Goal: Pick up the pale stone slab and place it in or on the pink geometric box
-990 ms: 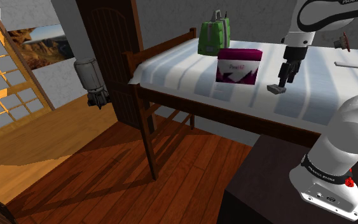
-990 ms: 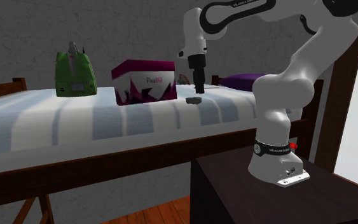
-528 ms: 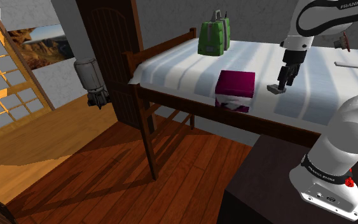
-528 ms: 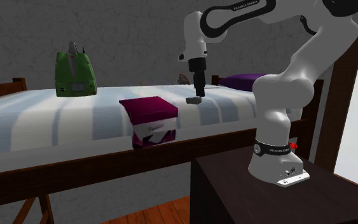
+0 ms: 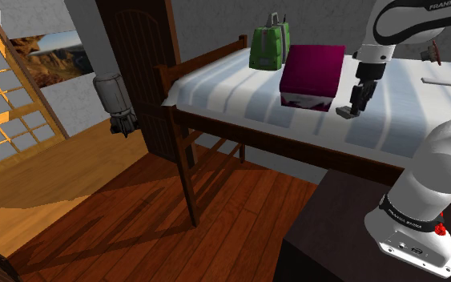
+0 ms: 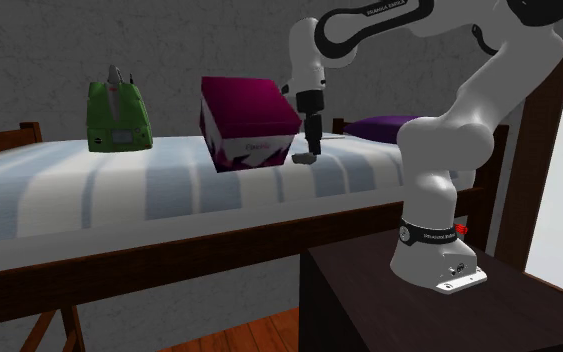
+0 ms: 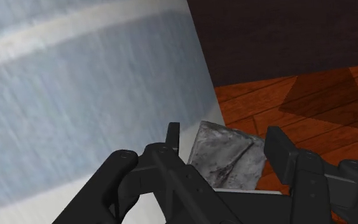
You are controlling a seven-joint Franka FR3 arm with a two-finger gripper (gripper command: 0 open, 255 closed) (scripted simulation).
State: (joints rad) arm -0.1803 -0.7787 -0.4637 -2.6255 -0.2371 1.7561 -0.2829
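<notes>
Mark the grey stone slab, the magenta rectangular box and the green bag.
grey stone slab (image 7: 225,156): wrist view, mottled face.
magenta rectangular box (image 5: 316,68): shoulder view, plain upper panel.
green bag (image 6: 116,118): second exterior view, front side.

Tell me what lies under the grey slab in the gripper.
The blue-and-white striped bed cover lies under the slab, which the gripper clasps. The patch right beneath is covered, so contact cannot be seen.
</notes>
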